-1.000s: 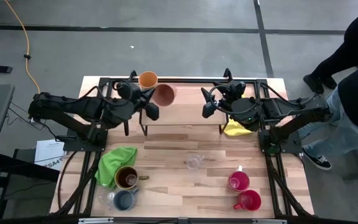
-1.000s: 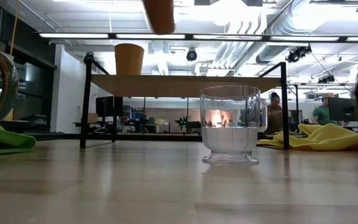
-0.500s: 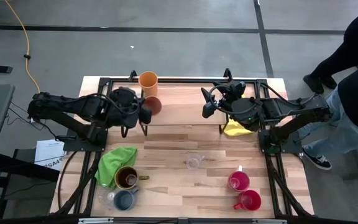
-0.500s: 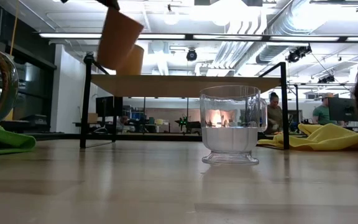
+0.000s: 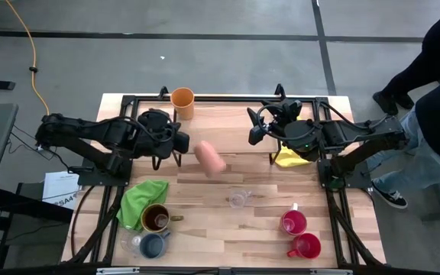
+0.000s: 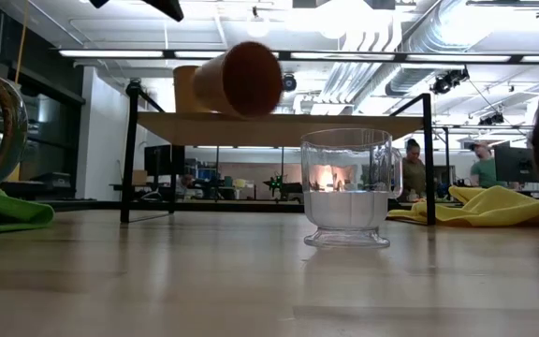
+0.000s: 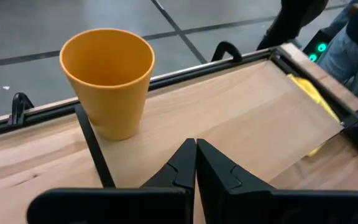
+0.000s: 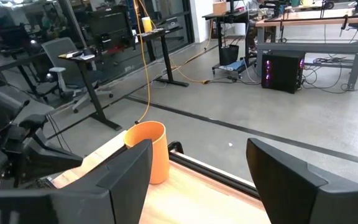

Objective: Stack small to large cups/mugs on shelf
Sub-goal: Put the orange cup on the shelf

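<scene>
The tan cup [image 5: 210, 158] is in the air, tilted, at the shelf's [image 5: 235, 130] near edge; in the low view the tan cup [image 6: 237, 80] shows one round end toward the camera. An orange cup [image 7: 107, 81] stands upright on the shelf's far left corner. My left gripper [image 7: 196, 163] is shut with nothing between its fingers, above the shelf's left end, left of the tan cup. My right gripper [image 8: 197, 180] hangs open over the shelf's right end.
On the table in front of the shelf stand a clear glass [image 5: 237, 199], two red mugs [image 5: 293, 222], a brown mug [image 5: 156, 218] and a blue-grey mug [image 5: 153, 245]. A green cloth [image 5: 142, 200] lies near left, a yellow cloth [image 5: 289, 157] by the shelf's right legs. A person [image 5: 434, 114] stands at the right.
My left gripper, which carried the tan cup above the shelf, has tipped downward, rolled and sunk a little toward the shelf's left end. The cup has come away from it, gone toward the near right and is now in the air, tilted, at the shelf's near edge.
</scene>
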Motion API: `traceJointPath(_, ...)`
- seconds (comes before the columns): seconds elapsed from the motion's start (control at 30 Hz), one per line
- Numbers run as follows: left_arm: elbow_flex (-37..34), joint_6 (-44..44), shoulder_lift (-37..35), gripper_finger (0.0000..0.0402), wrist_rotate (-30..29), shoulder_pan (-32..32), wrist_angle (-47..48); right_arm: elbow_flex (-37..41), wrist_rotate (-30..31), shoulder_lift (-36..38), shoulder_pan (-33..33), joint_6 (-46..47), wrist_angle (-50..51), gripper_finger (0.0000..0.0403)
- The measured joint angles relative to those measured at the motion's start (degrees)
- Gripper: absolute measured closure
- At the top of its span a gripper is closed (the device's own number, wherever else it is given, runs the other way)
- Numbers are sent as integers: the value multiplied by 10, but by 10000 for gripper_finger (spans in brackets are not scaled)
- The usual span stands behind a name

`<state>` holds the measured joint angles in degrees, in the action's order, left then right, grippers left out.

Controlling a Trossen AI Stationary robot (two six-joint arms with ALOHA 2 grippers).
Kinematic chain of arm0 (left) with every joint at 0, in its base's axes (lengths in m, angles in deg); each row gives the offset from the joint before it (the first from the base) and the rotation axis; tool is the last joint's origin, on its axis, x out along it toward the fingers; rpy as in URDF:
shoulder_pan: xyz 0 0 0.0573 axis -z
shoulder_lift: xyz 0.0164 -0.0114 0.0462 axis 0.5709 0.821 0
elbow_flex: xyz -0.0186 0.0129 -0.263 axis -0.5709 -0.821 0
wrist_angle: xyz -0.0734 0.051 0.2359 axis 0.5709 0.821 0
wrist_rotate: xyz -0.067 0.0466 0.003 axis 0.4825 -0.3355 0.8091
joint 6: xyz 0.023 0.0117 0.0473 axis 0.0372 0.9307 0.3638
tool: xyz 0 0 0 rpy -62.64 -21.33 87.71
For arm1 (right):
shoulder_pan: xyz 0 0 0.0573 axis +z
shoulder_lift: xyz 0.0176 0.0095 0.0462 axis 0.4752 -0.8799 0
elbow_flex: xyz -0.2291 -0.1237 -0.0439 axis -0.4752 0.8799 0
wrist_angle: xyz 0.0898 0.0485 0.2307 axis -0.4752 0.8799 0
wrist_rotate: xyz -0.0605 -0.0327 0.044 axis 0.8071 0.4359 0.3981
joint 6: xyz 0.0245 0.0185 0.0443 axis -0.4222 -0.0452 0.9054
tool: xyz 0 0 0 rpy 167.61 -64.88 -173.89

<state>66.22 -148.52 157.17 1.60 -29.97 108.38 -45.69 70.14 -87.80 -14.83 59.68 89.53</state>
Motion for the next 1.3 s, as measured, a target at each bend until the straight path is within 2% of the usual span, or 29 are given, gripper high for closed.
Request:
traceJointPath(0.1, 0, 16, 0, 401, 4, 0, -3, 0, -11, 0, 0, 0, 14, 150)
traceJointPath(0.23, 0, 51, 0, 401, 45, 1, -11, 0, -35, 0, 0, 0, 35, 150)
traceJointPath(0.47, 0, 126, -14, 401, 115, 1, -34, 0, -149, 0, 0, -19, 90, 150)
traceJointPath(0.53, 0, 156, -19, 401, 155, 1, -49, 0, -189, 0, 0, -25, 112, 150)
traceJointPath(0.6, 0, 192, -21, 401, 220, 1, -77, 0, -220, 0, 0, -24, 138, 150)
traceJointPath(0.7, 0, 206, -16, 401, 316, 1, -106, 0, -236, 0, 0, -10, 176, 150)
traceJointPath(0.8, 0, 201, 2, 401, 367, 7, -119, 0, -246, 0, 0, 15, 213, 150)
traceJointPath(0.93, 0, 199, 38, 394, 371, 38, -116, 0, -257, 0, 0, 35, 256, 150)
traceJointPath(1.03, 0, 199, 66, 373, 371, 66, -117, 0, -261, 0, 0, 41, 272, 150)
traceJointPath(1.17, -4, 180, 88, 324, 362, 99, -124, 2, -269, 0, 0, 41, 276, 150)
traceJointPath(1.3, -59, 135, 93, 262, 328, 130, -182, 2, -269, 0, 0, 41, 283, 150)
